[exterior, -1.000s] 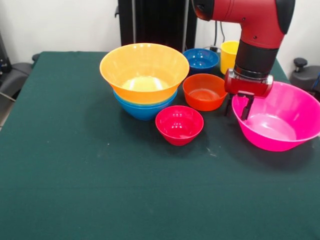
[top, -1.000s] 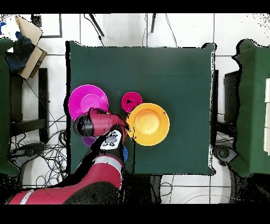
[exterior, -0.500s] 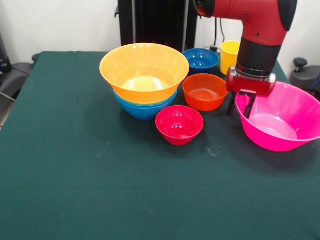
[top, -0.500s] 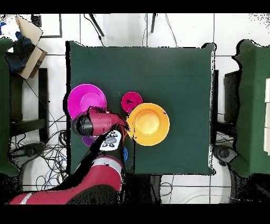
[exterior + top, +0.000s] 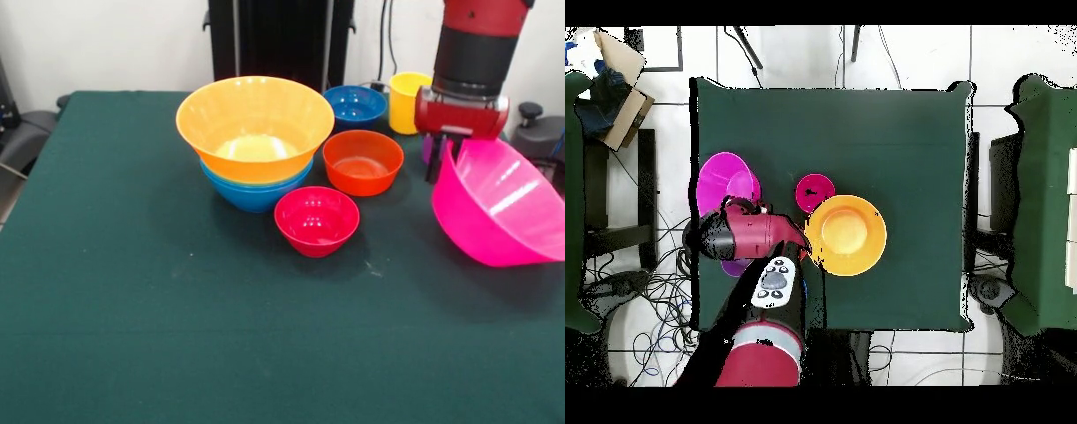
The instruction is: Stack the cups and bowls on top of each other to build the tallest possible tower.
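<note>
My gripper (image 5: 444, 164) is shut on the rim of the large pink bowl (image 5: 497, 212) and holds it tilted, lifted off the table at the right; the bowl also shows in the overhead view (image 5: 725, 181). The tower (image 5: 255, 141) is a large orange bowl nested in light blue bowls, at centre; it also shows in the overhead view (image 5: 846, 235). A crimson bowl (image 5: 316, 220) and an orange-red bowl (image 5: 362, 162) sit beside it. A dark blue bowl (image 5: 355, 104) and the yellow cup (image 5: 407, 102) stand behind. A sliver of the purple cup (image 5: 425, 148) shows by the gripper.
The green table (image 5: 132, 300) runs wide to the left and front. The black pedestal (image 5: 281, 40) stands at the far side. My arm (image 5: 760, 300) covers the table's lower left in the overhead view.
My gripper has risen and moved slightly right with the pink bowl, which has come off the table and tilted steeply. The other bowls have not moved.
</note>
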You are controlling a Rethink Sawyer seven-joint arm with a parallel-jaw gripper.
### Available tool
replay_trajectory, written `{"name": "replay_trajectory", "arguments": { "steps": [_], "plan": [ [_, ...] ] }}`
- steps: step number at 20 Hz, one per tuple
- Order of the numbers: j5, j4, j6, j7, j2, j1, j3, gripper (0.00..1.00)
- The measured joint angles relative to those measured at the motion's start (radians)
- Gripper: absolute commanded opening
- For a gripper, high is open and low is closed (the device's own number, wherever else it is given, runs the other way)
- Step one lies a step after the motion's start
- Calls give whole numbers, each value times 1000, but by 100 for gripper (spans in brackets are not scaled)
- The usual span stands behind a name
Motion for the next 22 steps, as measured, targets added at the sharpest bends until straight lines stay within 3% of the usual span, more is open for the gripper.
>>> {"name": "replay_trajectory", "arguments": {
  "steps": [8,22],
  "plan": [
    [-1,60,89,0,-93,-53,6,0],
    [-1,110,181,0,-187,-128,20,0]
  ]
}}
